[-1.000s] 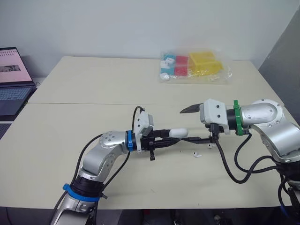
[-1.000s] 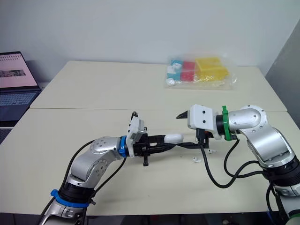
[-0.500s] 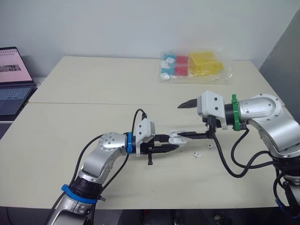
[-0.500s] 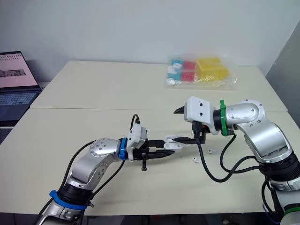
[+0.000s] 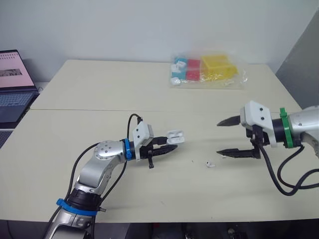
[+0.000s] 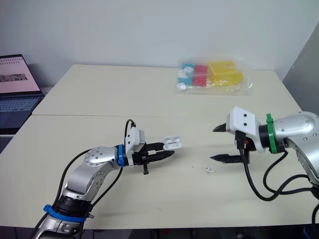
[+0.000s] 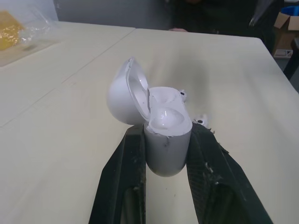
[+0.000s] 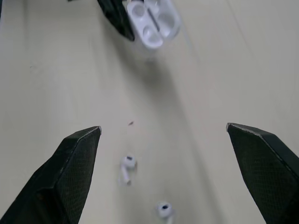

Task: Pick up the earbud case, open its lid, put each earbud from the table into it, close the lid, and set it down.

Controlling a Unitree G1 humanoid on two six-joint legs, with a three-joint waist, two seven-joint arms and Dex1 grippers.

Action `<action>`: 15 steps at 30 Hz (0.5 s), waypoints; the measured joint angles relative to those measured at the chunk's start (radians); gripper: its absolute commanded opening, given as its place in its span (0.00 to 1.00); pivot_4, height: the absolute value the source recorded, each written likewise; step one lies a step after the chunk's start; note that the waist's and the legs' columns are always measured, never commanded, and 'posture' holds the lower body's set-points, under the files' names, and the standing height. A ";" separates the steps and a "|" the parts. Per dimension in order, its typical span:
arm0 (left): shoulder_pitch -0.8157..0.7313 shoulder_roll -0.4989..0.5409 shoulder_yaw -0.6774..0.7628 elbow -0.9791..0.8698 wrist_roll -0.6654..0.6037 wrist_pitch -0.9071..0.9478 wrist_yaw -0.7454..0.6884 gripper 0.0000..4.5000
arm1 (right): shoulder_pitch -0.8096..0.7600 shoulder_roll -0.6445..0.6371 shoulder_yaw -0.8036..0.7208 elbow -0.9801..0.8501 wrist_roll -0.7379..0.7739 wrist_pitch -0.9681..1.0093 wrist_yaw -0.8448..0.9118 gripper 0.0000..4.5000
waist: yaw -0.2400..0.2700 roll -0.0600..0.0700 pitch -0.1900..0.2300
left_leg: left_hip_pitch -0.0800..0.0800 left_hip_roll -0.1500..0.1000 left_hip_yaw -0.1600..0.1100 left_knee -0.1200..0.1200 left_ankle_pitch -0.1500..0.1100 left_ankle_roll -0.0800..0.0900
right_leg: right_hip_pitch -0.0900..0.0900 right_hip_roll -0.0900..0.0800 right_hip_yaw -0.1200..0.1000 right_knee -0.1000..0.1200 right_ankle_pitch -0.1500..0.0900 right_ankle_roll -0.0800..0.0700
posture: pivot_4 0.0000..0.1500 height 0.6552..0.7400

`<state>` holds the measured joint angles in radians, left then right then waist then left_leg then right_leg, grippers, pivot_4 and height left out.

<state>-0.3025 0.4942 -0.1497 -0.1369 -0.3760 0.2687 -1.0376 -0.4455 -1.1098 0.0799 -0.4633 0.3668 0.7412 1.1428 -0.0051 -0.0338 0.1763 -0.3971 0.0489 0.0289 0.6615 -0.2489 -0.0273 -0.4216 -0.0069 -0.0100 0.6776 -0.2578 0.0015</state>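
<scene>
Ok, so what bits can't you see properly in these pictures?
- Sides of the earbud case: left wrist view, covered by the left pincer's fingers.
- The earbuds: same view, partly behind the case.
- What's inside the bag: eye views, too small through crinkled plastic.
- The laptop: eye views, cut off by the left edge.

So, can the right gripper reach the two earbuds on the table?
Probably yes. The right gripper is open, one earbud and the other earbud lie uncovered on the table ahead of it, and the left gripper holds the earbud case off to the side.
</scene>
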 measured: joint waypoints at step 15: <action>0.018 0.025 -0.002 -0.024 0.026 -0.022 0.005 0.18 | -0.131 0.106 0.358 0.370 -0.308 -0.146 0.081 1.00 | 0.002 0.001 0.000 | -0.002 0.000 0.001 0.000 0.000 0.000 | -0.001 0.000 0.000 0.000 -0.001 0.000 | 1.00 0.97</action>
<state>-0.2847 0.5195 -0.1515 -0.1608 -0.3502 0.2468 -1.0328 -0.5768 -1.0037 0.4374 -0.0931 0.0588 0.5952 1.2238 -0.0030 -0.0333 0.1767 -0.3987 0.0485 0.0300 0.6618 -0.2488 -0.0273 -0.4227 -0.0066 -0.0102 0.6772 -0.2584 0.0011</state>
